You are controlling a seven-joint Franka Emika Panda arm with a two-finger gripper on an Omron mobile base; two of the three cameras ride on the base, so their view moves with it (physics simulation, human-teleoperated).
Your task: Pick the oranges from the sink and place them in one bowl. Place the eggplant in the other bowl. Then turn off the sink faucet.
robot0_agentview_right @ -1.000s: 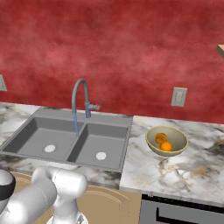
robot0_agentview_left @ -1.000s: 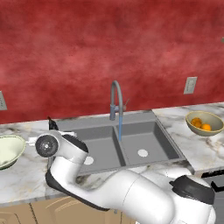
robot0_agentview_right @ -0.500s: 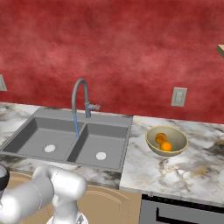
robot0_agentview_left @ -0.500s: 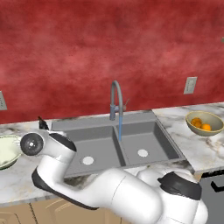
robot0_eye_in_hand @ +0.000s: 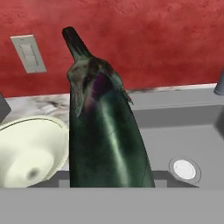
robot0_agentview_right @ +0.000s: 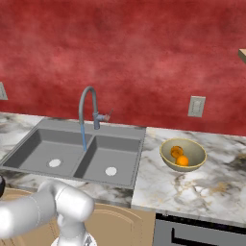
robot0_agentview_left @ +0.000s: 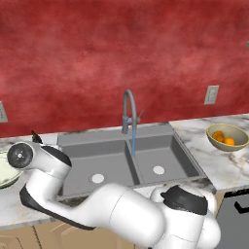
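The eggplant (robot0_eye_in_hand: pixel 105 131), dark and glossy with its stem pointing up, stands large in the hand view, and my gripper (robot0_eye_in_hand: pixel 111 181) is shut on its lower part; the fingertips are hidden behind it. Just left of it and lower sits the other bowl (robot0_eye_in_hand: pixel 26 153), cream-white with nothing inside. My arm reaches over the sink's left edge toward that bowl (robot0_agentview_left: pixel 4 170). Both oranges (robot0_agentview_right: pixel 179 155) lie in the tan bowl (robot0_agentview_right: pixel 192 166) on the right counter. A thin blue stream of water runs from the sink faucet (robot0_agentview_left: pixel 128 111) into the sink (robot0_agentview_left: pixel 112 163).
A wall outlet (robot0_eye_in_hand: pixel 28 53) is behind the cream bowl, another outlet (robot0_agentview_right: pixel 196 106) above the tan bowl. Both sink basins show only their white drains (robot0_agentview_left: pixel 97 178). Marble counter (robot0_agentview_right: pixel 211 187) stretches right of the sink, with a stove front (robot0_agentview_right: pixel 192 233) below it.
My arm has swung left along the sink's front toward the cream bowl, carrying the eggplant. Sink, faucet and tan bowl have stayed put.
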